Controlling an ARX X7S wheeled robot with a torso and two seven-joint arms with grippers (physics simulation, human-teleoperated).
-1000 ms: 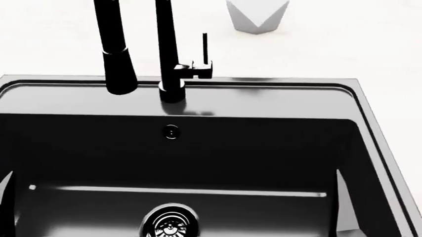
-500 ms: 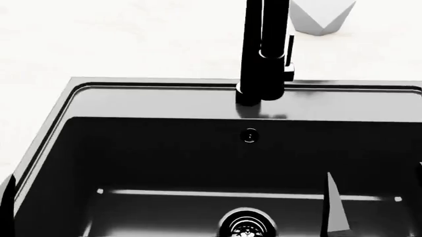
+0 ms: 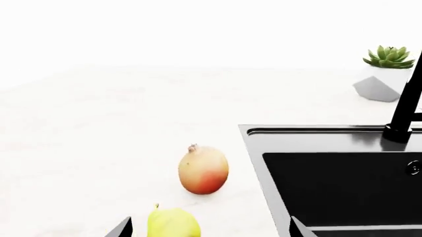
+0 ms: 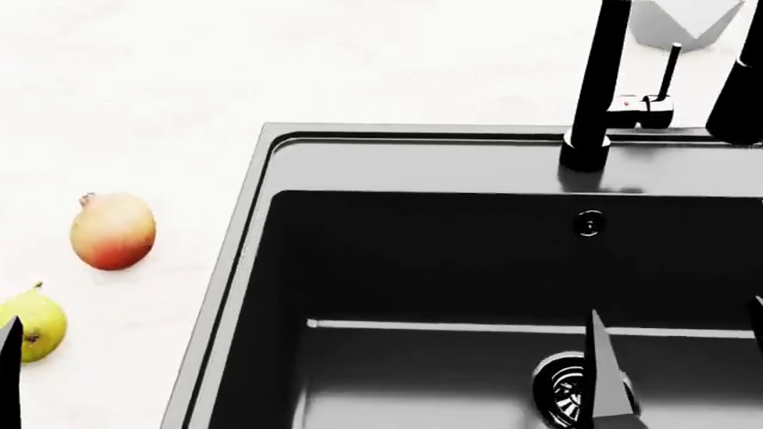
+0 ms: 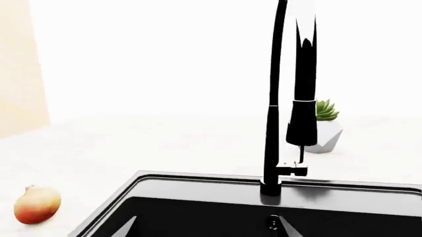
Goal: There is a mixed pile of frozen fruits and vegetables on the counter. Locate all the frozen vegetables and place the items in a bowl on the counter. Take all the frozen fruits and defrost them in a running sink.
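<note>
The round golden-orange fruit [image 4: 113, 231] lay on the white tabletop [image 4: 143, 80] to the left of the sink [image 4: 256, 232], clear of its rim; the yellow pear [image 4: 31, 325] sat just nearer the robot and further left, stem pointing up and away; neither touched the other. Both lay on the left arm's side, so that arm was judged the nearer; in its wrist view the pear [image 3: 173, 223] sat between the two dark finger tips at the frame's edge, close in front of the left gripper [image 3: 207, 228], with the round fruit [image 3: 203, 169] just beyond; the fingers looked spread and held nothing. The right gripper [image 5: 205, 226] hung over the basin facing the faucet [image 5: 277, 98], fingers likewise apart and empty; no water ran.
</note>
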